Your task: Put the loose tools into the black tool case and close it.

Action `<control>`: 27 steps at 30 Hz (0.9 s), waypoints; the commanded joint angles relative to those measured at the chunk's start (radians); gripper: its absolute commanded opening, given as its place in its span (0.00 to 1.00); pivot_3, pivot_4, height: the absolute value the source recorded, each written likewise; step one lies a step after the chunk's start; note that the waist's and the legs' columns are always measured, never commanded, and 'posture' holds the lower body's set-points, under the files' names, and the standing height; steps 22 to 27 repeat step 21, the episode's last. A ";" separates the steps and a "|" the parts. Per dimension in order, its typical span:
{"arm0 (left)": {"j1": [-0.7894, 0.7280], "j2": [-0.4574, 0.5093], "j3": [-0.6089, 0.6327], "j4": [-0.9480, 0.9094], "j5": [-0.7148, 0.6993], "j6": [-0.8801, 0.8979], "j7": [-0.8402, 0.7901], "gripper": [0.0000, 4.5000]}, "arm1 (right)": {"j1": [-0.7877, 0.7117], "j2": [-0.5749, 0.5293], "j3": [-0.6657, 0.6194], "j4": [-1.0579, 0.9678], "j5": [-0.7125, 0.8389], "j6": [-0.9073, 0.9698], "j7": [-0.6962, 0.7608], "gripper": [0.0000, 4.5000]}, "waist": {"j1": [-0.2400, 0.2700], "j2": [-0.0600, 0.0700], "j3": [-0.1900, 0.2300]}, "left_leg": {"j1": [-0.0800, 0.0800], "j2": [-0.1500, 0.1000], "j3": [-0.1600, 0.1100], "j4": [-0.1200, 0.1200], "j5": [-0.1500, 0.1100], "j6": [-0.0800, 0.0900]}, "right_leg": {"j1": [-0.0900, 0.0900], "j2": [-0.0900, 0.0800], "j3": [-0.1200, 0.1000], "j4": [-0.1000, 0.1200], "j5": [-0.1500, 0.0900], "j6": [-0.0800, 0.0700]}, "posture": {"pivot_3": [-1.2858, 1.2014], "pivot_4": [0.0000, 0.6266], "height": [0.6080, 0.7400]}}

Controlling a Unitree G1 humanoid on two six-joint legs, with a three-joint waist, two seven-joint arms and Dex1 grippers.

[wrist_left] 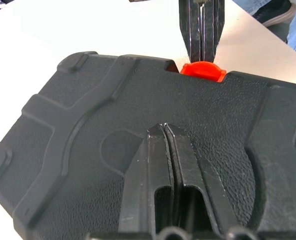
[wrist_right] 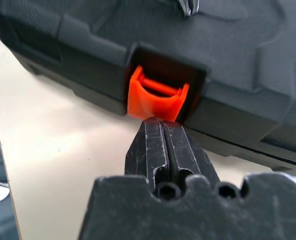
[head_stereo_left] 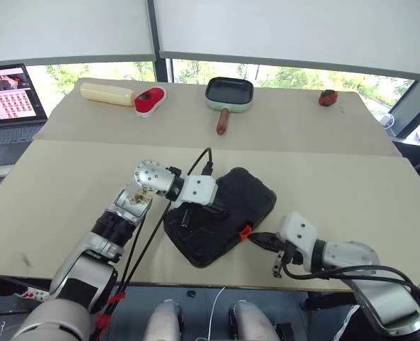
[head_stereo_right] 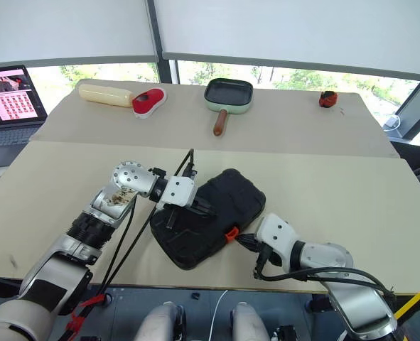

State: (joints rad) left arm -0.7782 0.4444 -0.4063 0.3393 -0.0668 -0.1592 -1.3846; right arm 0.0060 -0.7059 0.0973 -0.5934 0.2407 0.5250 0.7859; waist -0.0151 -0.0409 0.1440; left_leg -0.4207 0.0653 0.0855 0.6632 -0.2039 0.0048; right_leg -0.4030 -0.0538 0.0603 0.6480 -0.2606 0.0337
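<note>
1. Now latching: black tool case lies shut near the front edge of the table, lid down, orange latch on the side facing the right arm and not yet snapped home, judging by how it juts out in the right wrist view.
2. Left gripper pressed flat on the lid, fingers closed together with nothing between them; best kept there as a hold-down so the case cannot slide away from the push.
3. Right gripper also closed tight and empty, tip touching the lower lip of the latch; good as a blunt pusher, no need to open up.
4. Push squarely on the middle of the orange tab, toward the case wall and slightly upward, so the clip rotates over its catch rather than skidding off the edge.
5. Keep the push slow; a slip to either side would likely shove the whole case instead.
6. No loose tools visible on the table around the case, so presumably all inside; cannot confirm with the lid shut.
7. Green pan and red-and-white gadget well away at the far side, to be left alone.
</note>
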 commanded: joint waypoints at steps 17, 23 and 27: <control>0.396 0.591 0.471 -0.325 -0.317 0.515 -0.109 1.00 | 0.296 -0.329 -0.869 0.005 0.522 0.218 0.491 1.00 | 0.005 -0.001 0.002 | 0.001 0.001 0.001 -0.003 0.000 0.000 | -0.001 -0.002 0.000 -0.001 -0.001 -0.001 | 0.52 0.24 1.00; 0.470 0.612 0.520 -0.347 -0.340 0.534 -0.088 1.00 | 0.244 -0.328 -0.845 0.058 0.539 0.212 0.472 1.00 | 0.010 -0.001 0.002 | 0.001 0.001 0.001 -0.003 0.000 0.000 | -0.001 -0.005 -0.001 -0.001 -0.002 -0.001 | 0.52 0.24 1.00; 0.470 0.612 0.520 -0.347 -0.340 0.534 -0.088 1.00 | 0.244 -0.328 -0.845 0.058 0.539 0.212 0.472 1.00 | 0.010 -0.001 0.002 | 0.001 0.001 0.001 -0.003 0.000 0.000 | -0.001 -0.005 -0.001 -0.001 -0.002 -0.001 | 0.52 0.24 1.00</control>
